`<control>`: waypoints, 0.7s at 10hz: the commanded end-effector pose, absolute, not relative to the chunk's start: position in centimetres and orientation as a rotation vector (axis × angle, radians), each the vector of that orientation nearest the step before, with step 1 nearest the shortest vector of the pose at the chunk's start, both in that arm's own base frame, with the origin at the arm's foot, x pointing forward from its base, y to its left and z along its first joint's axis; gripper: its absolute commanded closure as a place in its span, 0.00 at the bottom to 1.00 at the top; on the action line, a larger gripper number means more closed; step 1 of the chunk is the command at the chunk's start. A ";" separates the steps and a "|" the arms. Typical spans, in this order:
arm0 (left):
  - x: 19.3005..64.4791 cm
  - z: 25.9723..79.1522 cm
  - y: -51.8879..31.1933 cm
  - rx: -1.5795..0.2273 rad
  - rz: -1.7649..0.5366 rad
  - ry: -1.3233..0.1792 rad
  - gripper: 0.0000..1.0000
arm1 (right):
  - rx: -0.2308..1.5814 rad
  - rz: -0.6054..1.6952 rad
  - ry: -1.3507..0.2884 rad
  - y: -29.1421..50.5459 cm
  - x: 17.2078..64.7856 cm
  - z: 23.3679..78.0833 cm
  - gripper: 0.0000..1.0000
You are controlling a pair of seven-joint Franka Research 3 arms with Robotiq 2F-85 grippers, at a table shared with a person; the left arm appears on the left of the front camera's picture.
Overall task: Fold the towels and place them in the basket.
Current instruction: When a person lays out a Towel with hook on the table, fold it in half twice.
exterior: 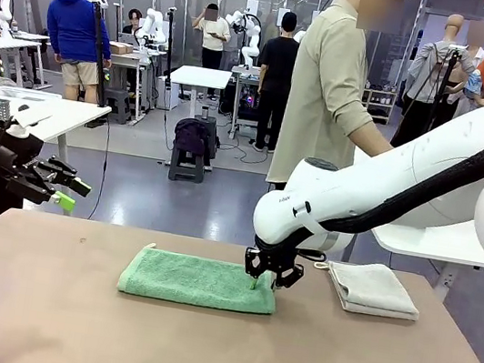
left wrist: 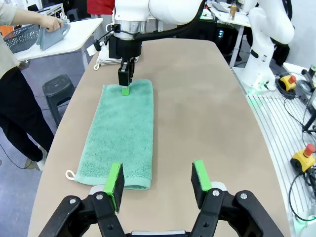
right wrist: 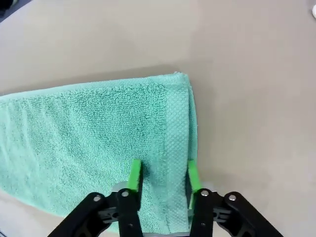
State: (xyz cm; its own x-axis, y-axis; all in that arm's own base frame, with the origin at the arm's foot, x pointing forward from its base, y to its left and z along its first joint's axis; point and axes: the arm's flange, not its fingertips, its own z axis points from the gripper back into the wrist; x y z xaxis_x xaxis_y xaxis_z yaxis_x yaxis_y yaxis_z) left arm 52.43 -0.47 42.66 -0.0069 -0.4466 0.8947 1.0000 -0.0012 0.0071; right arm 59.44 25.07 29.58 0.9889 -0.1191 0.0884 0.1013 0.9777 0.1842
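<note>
Front view: right jaws pinch green towel (exterior: 199, 281) on tan table (exterior: 197, 349); left jaws spread above; busy lab behind.

- The green towel (exterior: 198, 281) is showing a mint-green terry nap, with a woven waffle band along its short edge and a pale loop at one corner.
- The folded towel (exterior: 372, 289) is looking beige-grey.
- The table (exterior: 197, 349) is showing plain matte tan.
- The right gripper (exterior: 259, 281) is wearing black, with bright green pads (right wrist: 134, 174).
- The basket (left wrist: 22, 37) is showing dark grey lattice.
</note>
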 end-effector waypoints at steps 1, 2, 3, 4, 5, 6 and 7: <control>52.0 42.7 -0.5 -0.835 -1.402 -0.859 0.30 | 0.147 -0.133 -0.100 25.5 59.8 29.5 0.93; 52.0 42.7 -0.5 -0.835 -1.402 -0.859 0.30 | 0.144 -0.131 -0.099 25.4 59.8 29.5 0.78; 52.0 42.7 -0.5 -0.835 -1.402 -0.859 0.30 | 0.141 -0.128 -0.098 25.4 59.8 29.5 1.00; 52.0 42.7 -0.5 -0.835 -1.402 -0.859 0.30 | 0.140 -0.127 -0.097 25.4 59.7 29.5 0.98; 52.0 42.7 -0.5 -0.835 -1.402 -0.859 0.30 | 0.141 -0.123 -0.093 25.3 59.7 29.6 1.00; 52.0 42.7 -0.5 -0.835 -1.402 -0.859 0.30 | 0.156 -0.099 -0.083 25.0 59.7 29.6 1.00; 52.0 42.7 -0.5 -0.835 -1.402 -0.859 0.30 | 0.162 -0.082 -0.113 24.1 59.8 29.6 1.00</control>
State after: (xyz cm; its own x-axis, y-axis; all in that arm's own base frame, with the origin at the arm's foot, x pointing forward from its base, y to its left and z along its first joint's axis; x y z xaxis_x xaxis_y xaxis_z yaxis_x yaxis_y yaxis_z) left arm 52.43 -0.47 42.66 -0.0068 -0.4466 0.8947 1.0000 -0.0012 0.0071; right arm 59.49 24.85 29.57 0.9903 -0.1093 0.0862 0.0928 0.9800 0.1759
